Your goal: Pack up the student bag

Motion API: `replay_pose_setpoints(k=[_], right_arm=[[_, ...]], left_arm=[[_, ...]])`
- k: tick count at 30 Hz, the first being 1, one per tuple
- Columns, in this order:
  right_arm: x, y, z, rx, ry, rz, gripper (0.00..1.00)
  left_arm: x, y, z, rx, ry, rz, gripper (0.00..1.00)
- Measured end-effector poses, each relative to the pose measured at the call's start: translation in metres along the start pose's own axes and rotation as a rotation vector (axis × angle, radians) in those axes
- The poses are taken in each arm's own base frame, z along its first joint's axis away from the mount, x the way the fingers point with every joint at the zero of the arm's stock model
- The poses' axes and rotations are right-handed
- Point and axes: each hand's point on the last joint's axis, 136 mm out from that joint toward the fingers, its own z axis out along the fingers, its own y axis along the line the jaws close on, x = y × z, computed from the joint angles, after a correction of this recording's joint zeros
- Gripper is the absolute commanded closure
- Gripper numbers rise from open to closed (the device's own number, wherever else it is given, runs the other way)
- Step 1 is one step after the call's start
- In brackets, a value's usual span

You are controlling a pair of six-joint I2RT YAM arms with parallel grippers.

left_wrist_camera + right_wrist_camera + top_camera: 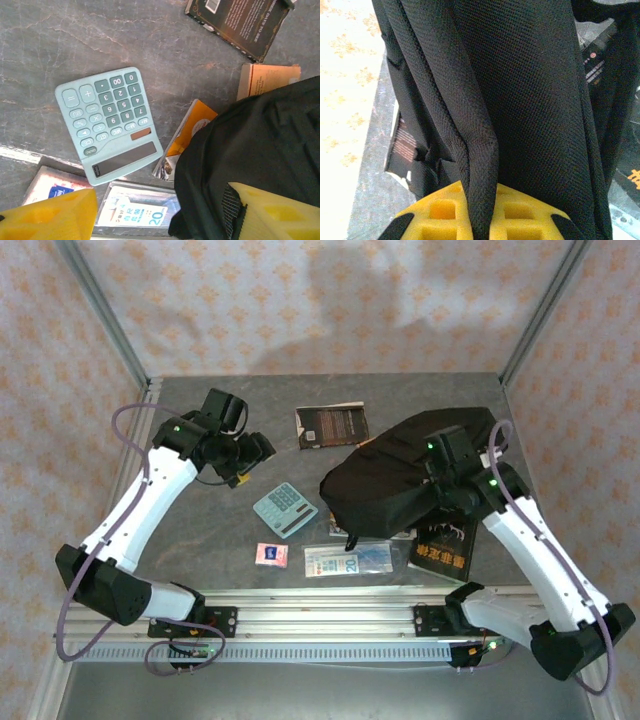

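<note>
The student bag (pixel 400 480) is a large black fabric backpack held up over the right half of the table, and it covers part of some books. My right gripper (pixel 481 212) is shut on a raised fold of the bag's black fabric (pixel 482 145), which runs up between the two yellow fingers (pixel 440 210). From above, that right gripper (pixel 441 480) sits on the bag's top. My left gripper (pixel 162 217) hangs open above the table; its right finger (pixel 280 210) is beside the bag's edge (pixel 260 150). The left gripper (pixel 250 455) is left of the bag, with nothing between its fingers.
A pale teal calculator (pixel 285 510) (pixel 110 125) lies mid-table. Near the front edge are a ruler pack (pixel 345 560) (pixel 135 210) and a small pink packet (pixel 271 554). A dark book (pixel 332 425) lies at the back, a black book (pixel 442 545) beside the bag, and an orange booklet (pixel 192 130) under it.
</note>
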Motion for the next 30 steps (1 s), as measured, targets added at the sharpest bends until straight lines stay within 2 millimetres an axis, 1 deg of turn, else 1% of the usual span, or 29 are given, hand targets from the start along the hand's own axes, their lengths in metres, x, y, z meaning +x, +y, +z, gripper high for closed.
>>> replay_pose_setpoints(k=[2,4,6,8,11,14,16,18,19,20,21,22,24,25,26,27,28,30], right_arm=[[-0.001,0.011,-0.008,-0.032,0.01,0.03,1.0],[-0.003,0.03,-0.015,-0.065,0.015,0.066,1.0],[-0.005,0.056,-0.018,-0.09,0.019,0.118,1.0],[-0.006,0.086,-0.014,-0.114,0.018,0.166,1.0],[-0.005,0.129,0.002,-0.135,0.01,0.22,1.0],[-0.001,0.159,0.015,-0.15,0.007,0.243,1.0],[0.001,0.165,0.016,-0.16,0.007,0.255,1.0],[0.005,0.162,0.014,-0.163,0.005,0.258,0.99],[0.011,0.158,0.012,-0.169,0.012,0.254,0.86],[0.02,0.151,0.011,-0.17,0.025,0.247,0.66],[0.031,0.141,0.011,-0.167,0.047,0.234,0.56],[0.047,0.128,0.013,-0.159,0.087,0.201,0.51],[0.078,0.102,0.018,-0.13,0.184,0.101,0.44],[0.092,0.086,0.021,-0.095,0.226,0.027,0.39],[0.099,0.072,0.024,-0.057,0.253,-0.045,0.31],[0.101,0.063,0.025,-0.03,0.265,-0.092,0.24],[0.101,0.054,0.025,-0.006,0.273,-0.144,0.21],[0.096,0.037,0.019,0.027,0.292,-0.264,0.2]], left_arm=[[-0.001,-0.002,-0.003,0.01,-0.007,-0.002,0.32],[-0.003,-0.004,-0.007,0.019,-0.02,-0.003,0.32],[-0.007,-0.011,-0.013,0.037,-0.037,0.001,0.32],[-0.01,-0.017,-0.02,0.058,-0.055,0.005,0.32],[-0.015,-0.023,-0.028,0.076,-0.079,0.009,0.32],[-0.019,-0.027,-0.034,0.086,-0.102,0.011,0.33],[-0.023,-0.028,-0.038,0.091,-0.12,0.01,0.32],[-0.027,-0.027,-0.041,0.088,-0.137,0.01,0.32],[-0.028,-0.027,-0.041,0.087,-0.14,0.011,0.32],[-0.029,-0.026,-0.042,0.084,-0.144,0.01,0.32],[-0.029,-0.026,-0.042,0.084,-0.144,0.01,0.32],[-0.028,-0.026,-0.042,0.083,-0.144,0.01,0.32],[-0.028,-0.026,-0.042,0.083,-0.143,0.013,0.31],[-0.028,-0.025,-0.042,0.083,-0.143,0.016,0.31],[-0.028,-0.025,-0.043,0.083,-0.144,0.018,0.31],[-0.027,-0.025,-0.043,0.083,-0.144,0.018,0.3],[-0.027,-0.024,-0.043,0.083,-0.143,0.022,0.3],[-0.026,-0.023,-0.042,0.081,-0.139,0.029,0.3]])
